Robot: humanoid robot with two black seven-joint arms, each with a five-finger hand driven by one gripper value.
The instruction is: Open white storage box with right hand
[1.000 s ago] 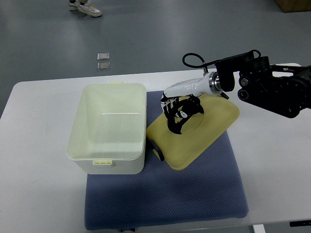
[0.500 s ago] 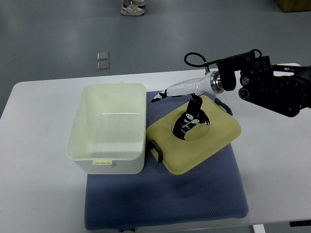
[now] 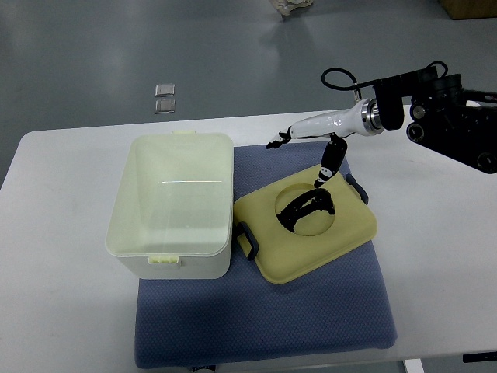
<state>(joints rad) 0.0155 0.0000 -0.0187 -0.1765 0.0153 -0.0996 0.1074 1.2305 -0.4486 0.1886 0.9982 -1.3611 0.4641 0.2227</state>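
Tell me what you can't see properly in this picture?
- The blue mat under the box and lid is covered.
- Someone's shoes are cut off by the top edge.

Spread fingers (image 3: 330, 163) clear of the lid (image 3: 311, 233) just below. Open box (image 3: 172, 203) walling off passage well left. Bare worktop (image 3: 435, 233) free to the right.
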